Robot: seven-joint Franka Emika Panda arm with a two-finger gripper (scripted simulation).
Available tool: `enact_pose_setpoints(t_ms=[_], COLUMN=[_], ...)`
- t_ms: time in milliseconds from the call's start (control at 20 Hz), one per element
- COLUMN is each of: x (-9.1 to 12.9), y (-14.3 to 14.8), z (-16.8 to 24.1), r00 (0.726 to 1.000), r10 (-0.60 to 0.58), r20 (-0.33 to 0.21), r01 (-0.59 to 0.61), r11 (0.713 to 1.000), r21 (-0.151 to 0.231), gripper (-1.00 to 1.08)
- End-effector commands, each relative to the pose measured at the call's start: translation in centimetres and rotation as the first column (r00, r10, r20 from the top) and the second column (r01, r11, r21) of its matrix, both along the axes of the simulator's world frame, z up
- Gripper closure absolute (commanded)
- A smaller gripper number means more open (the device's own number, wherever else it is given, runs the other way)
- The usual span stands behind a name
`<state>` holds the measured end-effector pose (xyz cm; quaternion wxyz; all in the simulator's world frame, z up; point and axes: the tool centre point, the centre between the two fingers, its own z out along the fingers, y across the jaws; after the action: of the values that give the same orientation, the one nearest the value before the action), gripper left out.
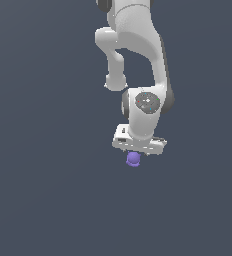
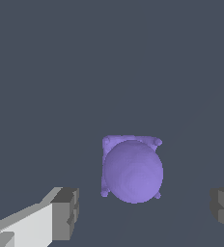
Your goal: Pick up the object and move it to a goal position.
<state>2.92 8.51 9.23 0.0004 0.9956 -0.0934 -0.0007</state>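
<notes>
The gripper (image 2: 143, 212) is spread wide, holding nothing. In the wrist view both grey fingertips (image 2: 68, 212) show at the edges with a big gap between them. The purple blob (image 2: 132, 171) sits in that gap, ahead of the tips and touching neither pad. It lies a bit nearer one finger than the other, so not dead centre. It has a round top on a squarer, slightly wider base with small corner nubs.

In the exterior view the arm (image 1: 138, 45) hangs straight over the blob (image 1: 133, 159), which peeks out just below the gripper body (image 1: 138, 142). How far above the blob the gripper sits is hard to judge; the fingers are not visible in this view.

Risks, as a judgement:
- The off-centre position means one pad would touch first and shove the blob sideways before the other arrives.
- The round, smooth top could squirt out if the pads close too high on the curve.
- Coming down too far could press a fingertip onto the base nubs or the floor (image 2: 109, 72).
- Closing too early would pinch air above it.

No goal marker is visible in either view.
</notes>
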Motion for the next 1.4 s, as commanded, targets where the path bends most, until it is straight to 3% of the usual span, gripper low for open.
enact_pose_setpoints(t_ms=[0, 950, 1000, 1350], x=[0.1, 0.1, 0.1, 0.1], y=[0.2, 0.2, 0.2, 0.2], z=[-0.2, -5.2, -5.2, -5.2], r00=[1.000, 1.000, 1.000, 1.000], r10=[-0.008, -0.009, -0.009, -0.009], r20=[0.002, 0.002, 0.002, 0.002], r01=[0.008, 0.009, 0.009, 0.009], r11=[1.000, 1.000, 1.000, 1.000], r21=[0.001, 0.001, 0.001, 0.001], gripper=[-0.92, -0.92, 1.08, 1.08])
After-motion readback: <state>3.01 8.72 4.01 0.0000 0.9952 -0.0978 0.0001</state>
